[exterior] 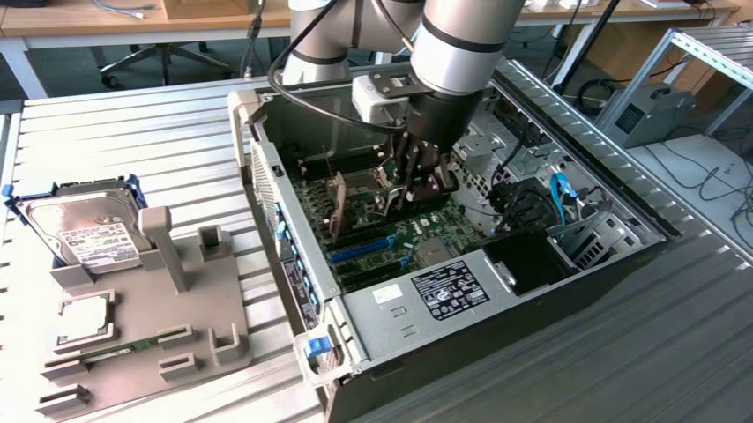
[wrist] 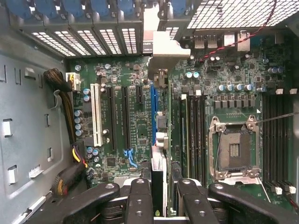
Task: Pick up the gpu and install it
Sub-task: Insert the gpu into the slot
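Wrist view, nearest first: the black-fingered gripper [wrist: 159, 196] is pinching the gpu [wrist: 158, 140], a thin card seen edge-on, standing upright between the fingers [wrist: 139, 200]. Its silver metal end bracket [wrist: 161, 51] reaches the case's rear slot wall. The card sits in line with the blue expansion slot [wrist: 153, 112] on the green motherboard [wrist: 126, 74]; whether its edge is seated in the slot or just above it is hard to tell from here. Beside it lie black slots and one long white slot [wrist: 97, 114]. Further across the board, the bare silver-framed processor socket [wrist: 233, 149].

Exterior view, near to far: a grey plastic parts holder [exterior: 176, 308] lies on the slatted metal desk [exterior: 118, 150], at the exterior view's left. It carries a silver boxy hard drive with white label [exterior: 88, 233] and a narrow green memory stick [exterior: 118, 346]. Just beside it, the open black computer case [exterior: 471, 291] lies on its side. The silver robot arm [exterior: 465, 44] reaches down into the case, the gripper [exterior: 412, 189] low over the motherboard [exterior: 412, 238] with the gpu [exterior: 349, 207] standing on edge beneath it.
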Controlling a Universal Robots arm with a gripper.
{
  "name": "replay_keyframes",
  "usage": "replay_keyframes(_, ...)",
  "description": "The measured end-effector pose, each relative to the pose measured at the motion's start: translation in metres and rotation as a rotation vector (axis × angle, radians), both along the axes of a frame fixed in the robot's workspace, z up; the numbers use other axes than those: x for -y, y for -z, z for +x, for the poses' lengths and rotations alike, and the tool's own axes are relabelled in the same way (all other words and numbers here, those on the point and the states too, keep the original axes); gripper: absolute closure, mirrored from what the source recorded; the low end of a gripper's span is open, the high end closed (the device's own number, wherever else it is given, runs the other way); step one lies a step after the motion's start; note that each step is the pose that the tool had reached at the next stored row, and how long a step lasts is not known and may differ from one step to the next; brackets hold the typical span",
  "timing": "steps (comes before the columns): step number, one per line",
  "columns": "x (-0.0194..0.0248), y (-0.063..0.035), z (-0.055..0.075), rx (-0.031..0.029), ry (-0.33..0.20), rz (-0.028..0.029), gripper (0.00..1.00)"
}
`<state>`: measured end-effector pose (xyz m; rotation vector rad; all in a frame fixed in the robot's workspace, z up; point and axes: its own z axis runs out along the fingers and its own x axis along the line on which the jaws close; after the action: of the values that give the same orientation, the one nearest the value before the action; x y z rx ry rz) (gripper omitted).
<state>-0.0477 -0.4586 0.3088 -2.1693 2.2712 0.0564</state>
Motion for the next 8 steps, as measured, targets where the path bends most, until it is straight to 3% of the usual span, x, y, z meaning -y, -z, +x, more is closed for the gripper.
replay_keyframes(8, 0.0018, 0.0029, -0.0064, 0.0, 0.0, 0.0, 0.74)
